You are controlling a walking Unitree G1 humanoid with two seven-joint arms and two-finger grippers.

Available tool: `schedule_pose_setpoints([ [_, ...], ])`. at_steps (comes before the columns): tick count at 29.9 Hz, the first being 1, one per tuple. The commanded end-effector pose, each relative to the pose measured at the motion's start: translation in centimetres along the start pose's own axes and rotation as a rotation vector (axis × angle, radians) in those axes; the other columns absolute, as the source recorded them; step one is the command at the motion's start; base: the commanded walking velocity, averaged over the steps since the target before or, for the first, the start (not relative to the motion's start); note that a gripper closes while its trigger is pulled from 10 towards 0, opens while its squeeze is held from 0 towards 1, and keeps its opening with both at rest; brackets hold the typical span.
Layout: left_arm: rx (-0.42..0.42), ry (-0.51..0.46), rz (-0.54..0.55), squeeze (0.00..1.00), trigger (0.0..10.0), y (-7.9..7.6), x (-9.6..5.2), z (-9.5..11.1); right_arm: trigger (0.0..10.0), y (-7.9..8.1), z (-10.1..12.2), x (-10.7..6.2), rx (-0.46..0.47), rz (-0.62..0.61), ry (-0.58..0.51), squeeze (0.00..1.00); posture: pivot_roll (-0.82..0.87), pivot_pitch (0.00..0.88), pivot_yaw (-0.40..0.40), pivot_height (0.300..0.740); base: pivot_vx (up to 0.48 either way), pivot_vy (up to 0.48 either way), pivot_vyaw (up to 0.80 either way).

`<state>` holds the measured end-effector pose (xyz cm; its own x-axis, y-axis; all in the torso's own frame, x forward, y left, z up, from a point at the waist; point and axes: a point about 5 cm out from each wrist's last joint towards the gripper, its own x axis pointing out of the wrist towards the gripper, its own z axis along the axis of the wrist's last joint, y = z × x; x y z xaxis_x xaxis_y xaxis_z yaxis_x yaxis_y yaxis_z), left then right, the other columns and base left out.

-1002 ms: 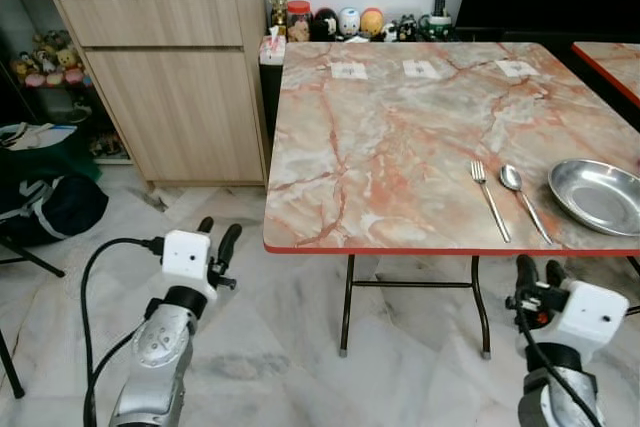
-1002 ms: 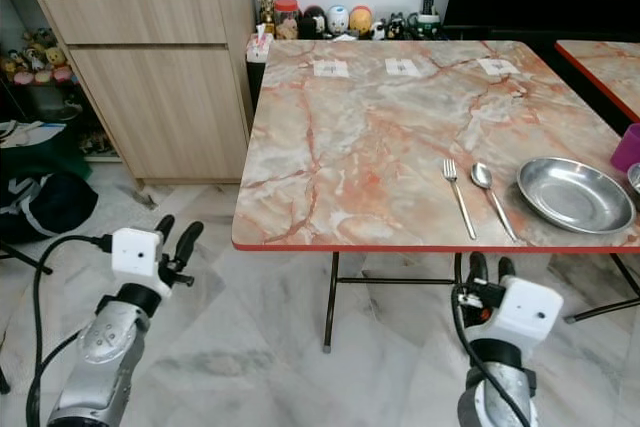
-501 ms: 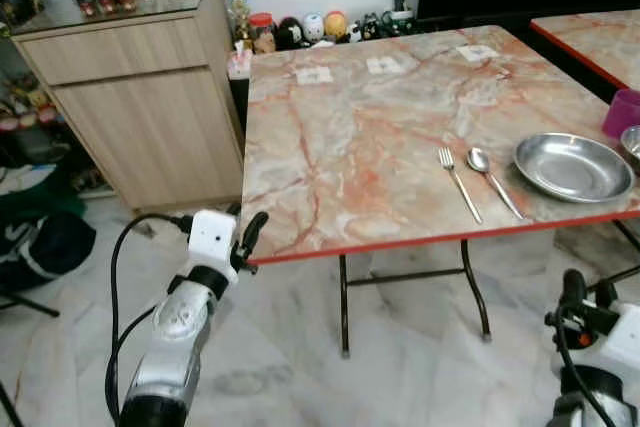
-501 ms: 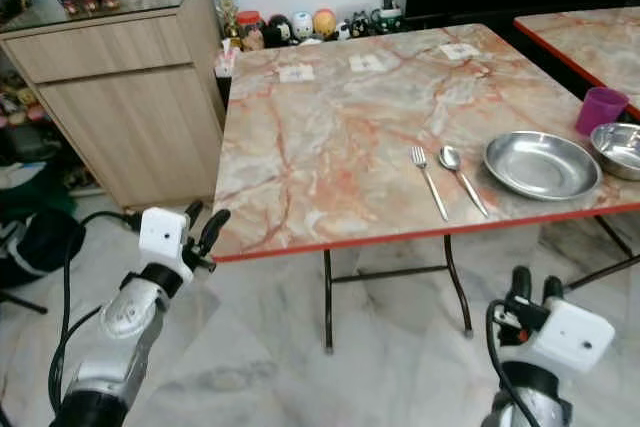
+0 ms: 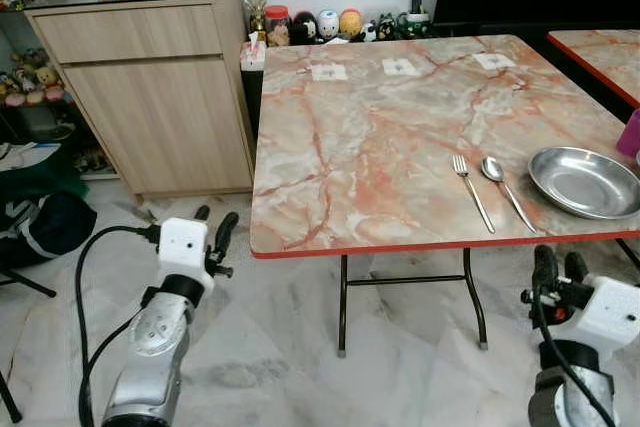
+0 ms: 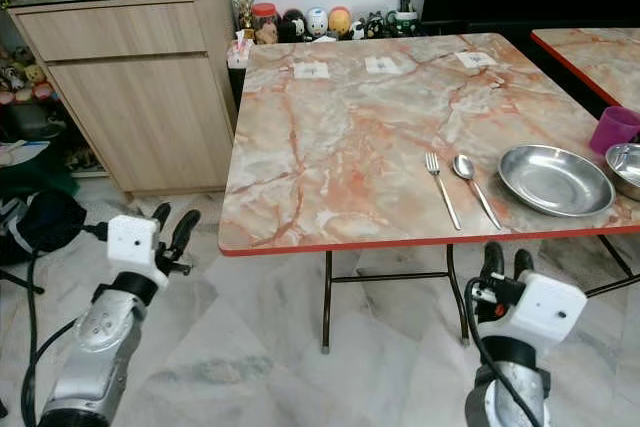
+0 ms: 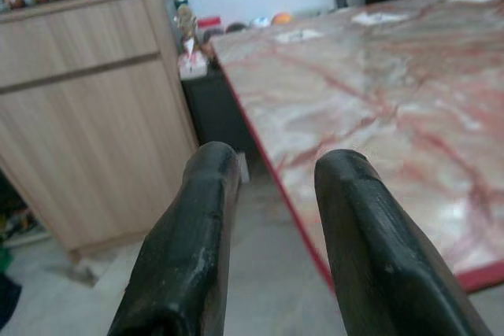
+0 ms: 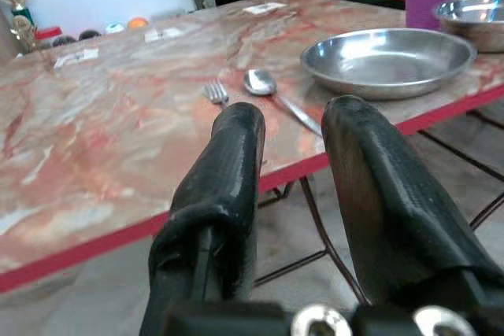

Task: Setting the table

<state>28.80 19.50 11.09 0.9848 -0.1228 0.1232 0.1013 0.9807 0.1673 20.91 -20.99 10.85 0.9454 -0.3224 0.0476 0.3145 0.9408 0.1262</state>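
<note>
Table [image 6: 330,147]: marbled pink-grey top w/ red edge, black folding legs, stands centre-right; near edge runs left to right just beyond both grippers, left edge faces a wood cabinet [image 6: 140,97] w/ a narrow gap between. Three white cards [image 6: 311,70] along far edge. Fork [image 6: 441,187] and spoon [image 6: 476,187] lie side by side, parallel, near the right part of near edge; steel plate [image 6: 555,179] just right of spoon, apart from it. Steel bowl [image 6: 625,167] and purple cup [image 6: 614,129] further right, at frame edge. Second table [image 6: 595,62] far right, separate. Row of small figurines [image 6: 320,22] against far wall behind table. Open room: bare marble floor [image 6: 260,347] in front of and under table, wide free strip near side; dark bag [image 6: 40,222] on floor at far left. Left gripper [image 6: 170,230]: arm raised from lower left, fingers pointing up and fwd, below table height, left of table corner; fingers slightly apart, holding nothing. Right gripper [image 6: 503,260]: arm up from lower right, fingers upright just below near edge, roughly under fork and spoon; small gap between fingers, holding nothing.
</note>
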Motion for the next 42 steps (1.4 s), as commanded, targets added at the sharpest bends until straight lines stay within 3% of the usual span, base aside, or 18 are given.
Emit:
schedule_pose_setpoints([
  [1, 0.005, -0.012, 0.005, 0.00, 10.0, 0.2, -0.1, 0.5, 10.0, 0.3, -0.2, 0.0, 0.002, 0.009, 0.016, 0.00, 0.04, 0.000, -0.017, 0.740, 0.000, 0.000, 0.00],
  [13, -0.004, -0.023, -0.013, 0.00, 10.0, -0.9, -0.5, 1.0, 10.0, 0.9, -0.2, 0.6, 0.011, 0.052, 0.021, 0.00, 0.07, 0.000, -0.037, 0.740, 0.000, 0.000, 0.00],
  [30, -0.009, -0.001, -0.029, 0.00, 10.0, -0.9, -1.1, 0.9, 10.0, 1.4, -0.1, 0.0, -0.010, 0.074, 0.011, 0.00, 0.05, 0.000, -0.027, 0.740, 0.000, 0.000, 0.00],
  [42, -0.002, 0.006, -0.009, 0.00, 10.0, -0.5, -1.1, 1.0, 10.0, 1.3, -0.2, 0.2, -0.009, 0.081, 0.024, 0.00, 0.07, 0.000, -0.036, 0.740, 0.000, 0.000, 0.70],
])
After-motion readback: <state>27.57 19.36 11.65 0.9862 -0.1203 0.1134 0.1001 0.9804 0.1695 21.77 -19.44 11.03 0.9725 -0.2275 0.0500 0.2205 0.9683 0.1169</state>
